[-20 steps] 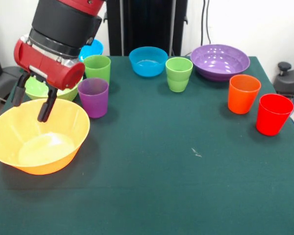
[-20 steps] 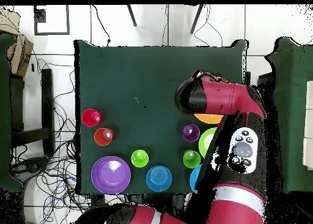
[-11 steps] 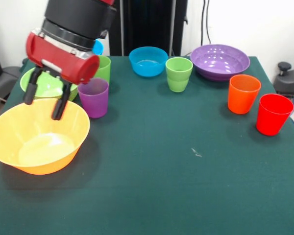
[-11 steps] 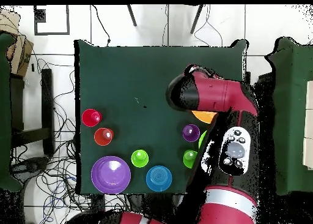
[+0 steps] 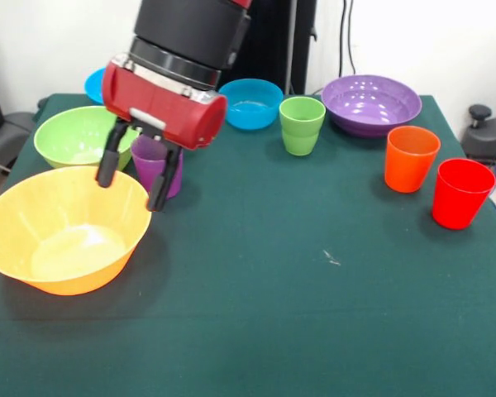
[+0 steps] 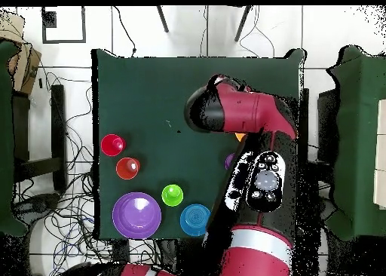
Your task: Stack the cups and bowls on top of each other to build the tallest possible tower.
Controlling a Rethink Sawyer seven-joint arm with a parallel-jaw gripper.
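On the dark green table [image 5: 314, 314], at about nine o'clock in the front view, sits the big orange bowl [image 5: 62, 231], upright and empty; as the widest piece it looks the natural base for a tower, though nothing is stacked on it yet. At ten o'clock behind it lies the lime green bowl [image 5: 78, 136], with a sliver of a blue bowl [image 5: 93, 84] at its far side. At one o'clock rests the wide purple bowl [image 5: 370, 103], and at twelve o'clock the other blue bowl [image 5: 250, 102].

The arm [image 5: 178, 70] reaches down over the table's left part, and its gripper [image 5: 134, 180] hangs with jaws spread wide and empty, one finger over the orange bowl's rim and the other in front of the purple cup [image 5: 153, 165]. That pose suggests a grasp on the purple cup is being lined up, the cup being the nearest narrow piece to the base.

Of the cups, the red cup [image 5: 461, 193] and orange cup [image 5: 411, 158] stand close together at three o'clock, well apart from the action. One green cup [image 5: 302, 125] stands between the blue and purple bowls; a second is not visible.

The orange bowl's rim, close beside the purple cup, could catch a finger.
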